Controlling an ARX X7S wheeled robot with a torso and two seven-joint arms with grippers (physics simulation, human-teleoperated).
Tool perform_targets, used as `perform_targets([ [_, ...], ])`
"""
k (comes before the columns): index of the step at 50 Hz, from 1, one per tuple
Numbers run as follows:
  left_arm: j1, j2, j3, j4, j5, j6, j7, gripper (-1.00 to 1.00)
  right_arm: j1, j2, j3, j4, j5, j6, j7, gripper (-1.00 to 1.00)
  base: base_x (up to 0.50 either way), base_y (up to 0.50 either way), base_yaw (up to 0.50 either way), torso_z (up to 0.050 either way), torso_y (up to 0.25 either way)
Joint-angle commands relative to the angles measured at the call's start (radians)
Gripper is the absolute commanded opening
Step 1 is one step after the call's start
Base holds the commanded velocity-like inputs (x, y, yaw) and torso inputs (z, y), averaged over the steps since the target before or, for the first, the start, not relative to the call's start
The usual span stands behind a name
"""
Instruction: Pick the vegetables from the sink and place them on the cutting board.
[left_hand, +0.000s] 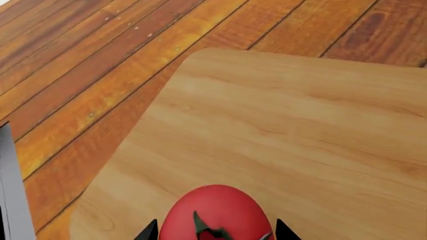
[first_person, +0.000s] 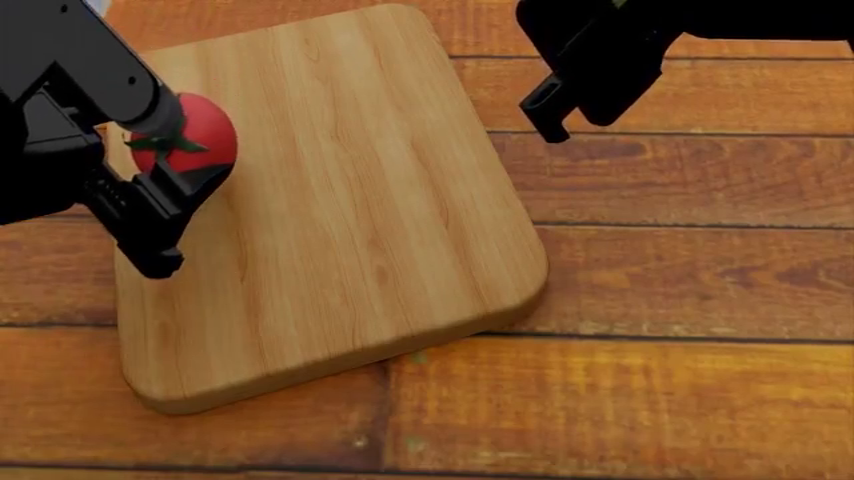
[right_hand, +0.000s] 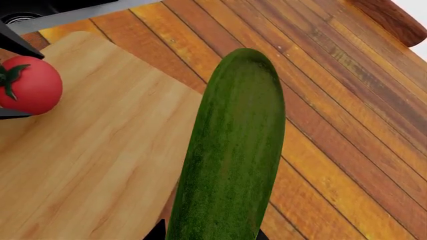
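A glossy red tomato (left_hand: 217, 212) with a green stem sits between the black fingertips of my left gripper (left_hand: 217, 231), which is shut on it. In the head view the tomato (first_person: 187, 135) is over the left edge of the light-wood cutting board (first_person: 347, 200), held by the left gripper (first_person: 184, 160). My right gripper (right_hand: 210, 232) is shut on a long dark-green cucumber (right_hand: 233, 145), held above the board's right edge and the countertop. From the head, the right gripper (first_person: 574, 100) hangs at the upper right and the cucumber is hidden. The sink's steel rim (right_hand: 67, 15) shows beyond the board.
Orange-brown plank countertop (first_person: 694, 280) surrounds the board on the right and front. A strip of grey sink rim (left_hand: 10, 190) lies beside the board in the left wrist view. The counter's far edge (right_hand: 393, 20) runs along one corner.
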Motion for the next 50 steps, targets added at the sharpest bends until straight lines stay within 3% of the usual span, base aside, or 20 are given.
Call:
perform_targets([
  [1, 0.004, 0.020, -0.029, 0.008, -0.006, -0.011, 0.006, -1.00, 0.008, -0.016, 0.027, -0.012, -0.039, 0.003, -0.030, -1.00, 0.00, 0.00, 0.00, 0.000, 0.000],
  [10, 0.012, 0.015, -0.025, 0.023, -0.010, -0.014, 0.001, -1.00, 0.007, -0.012, 0.032, -0.019, -0.034, 0.009, -0.025, -1.00, 0.00, 0.00, 0.00, 0.000, 0.000],
  [11, 0.013, 0.013, -0.023, 0.023, -0.010, -0.009, 0.003, 1.00, 0.007, -0.011, 0.033, -0.020, -0.032, 0.010, -0.024, -1.00, 0.00, 0.00, 0.00, 0.000, 0.000],
  [23, 0.005, 0.004, -0.011, 0.012, -0.004, 0.019, 0.004, 1.00, 0.001, -0.007, 0.036, -0.025, -0.030, 0.012, -0.023, -1.00, 0.00, 0.00, 0.00, 0.000, 0.000],
  [50, -0.149, 0.021, -0.088, -0.057, 0.038, 0.063, -0.046, 1.00, 0.030, -0.025, 0.023, -0.088, 0.092, 0.138, -0.136, -1.00, 0.00, 0.00, 0.00, 0.000, 0.000],
])
